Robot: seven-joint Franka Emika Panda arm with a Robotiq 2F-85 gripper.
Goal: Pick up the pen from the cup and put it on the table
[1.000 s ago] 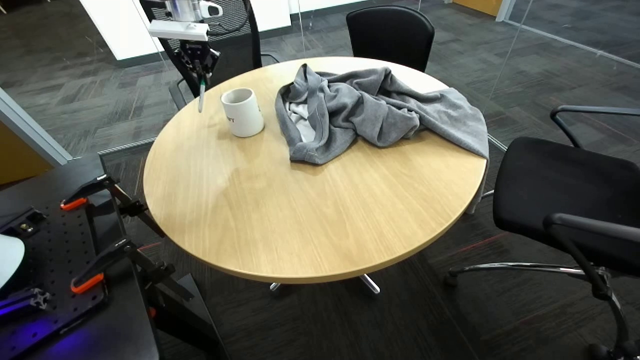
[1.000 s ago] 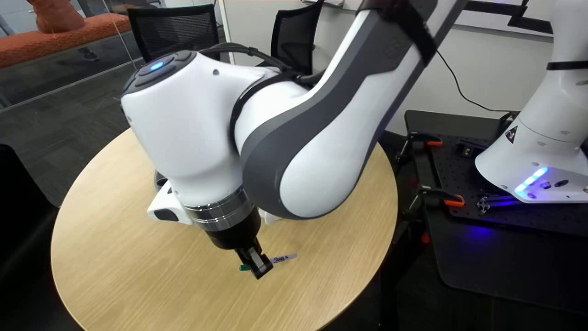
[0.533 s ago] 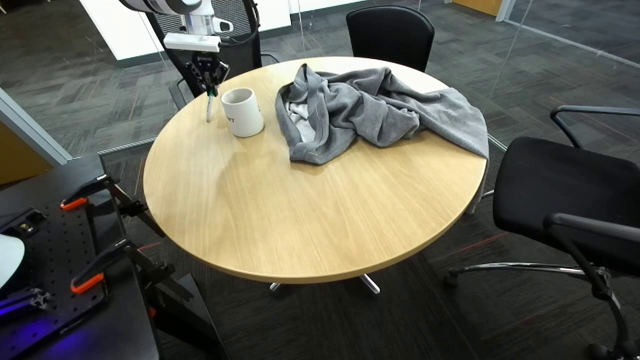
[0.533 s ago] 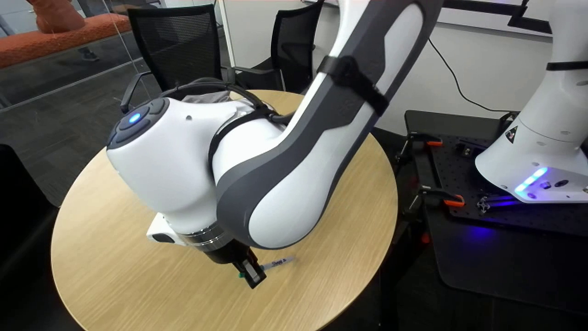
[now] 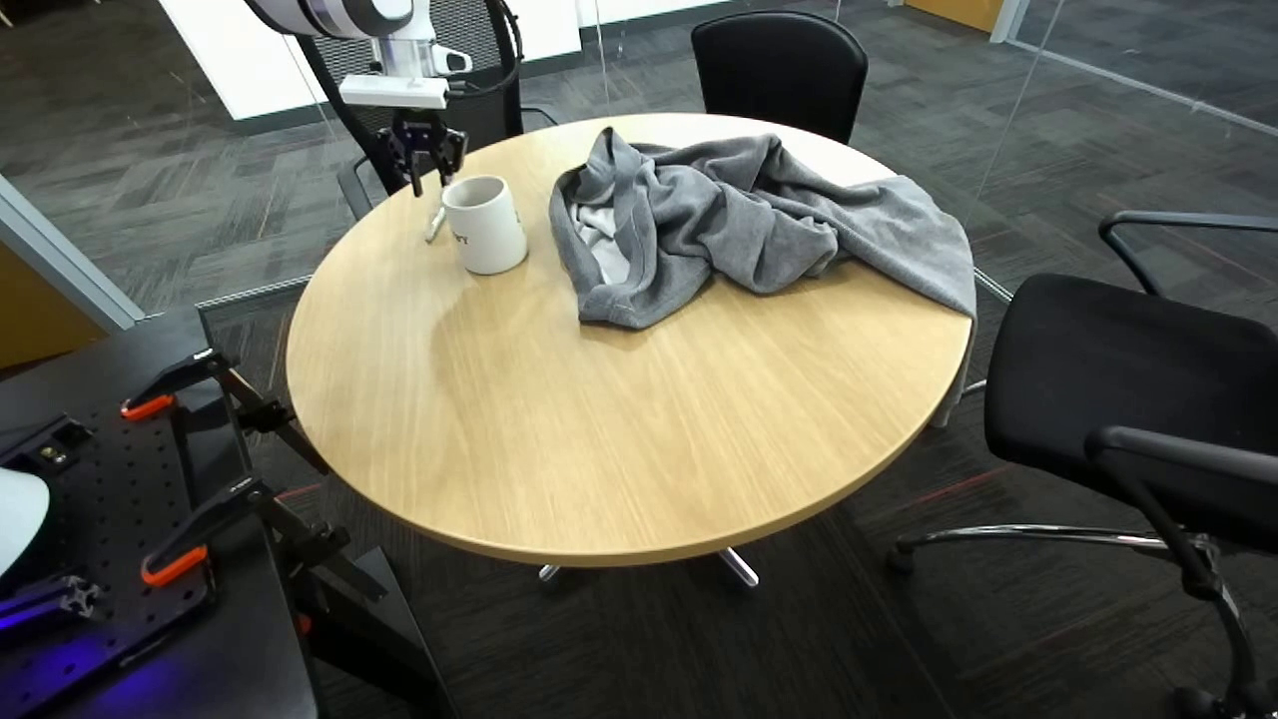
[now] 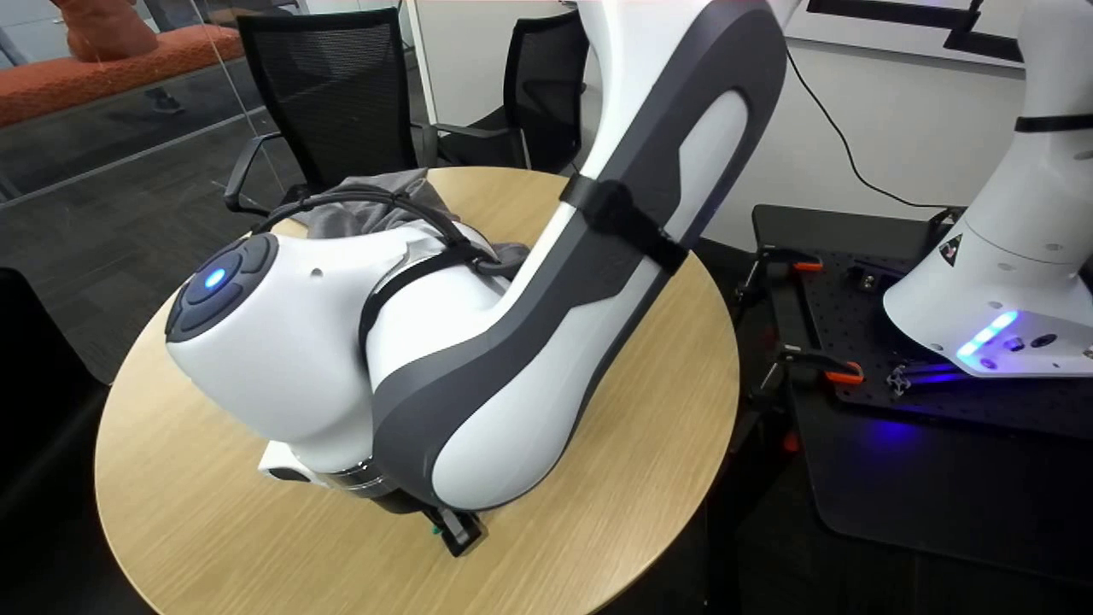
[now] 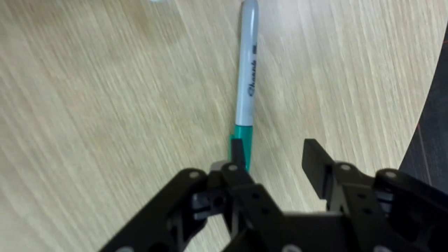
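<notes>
Black gripper (image 7: pixel 274 142) points down (jaws parted).

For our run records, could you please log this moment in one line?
gripper: open, by pen | pen: lying on table | mug: upright beside pen | placement: looks done

- Arm (image 6: pixel 512 418) bent over round table (image 6: pixel 649 418); jaws low, near its surface, gap between them not discernible.
- Green end of pen (image 6: pixel 436 530) just beside jaws; most of pen hidden.
- Gray cloth (image 6: pixel 363 219) partly behind arm.
- Two black chairs (image 6: pixel 329 94) beyond table.
</notes>
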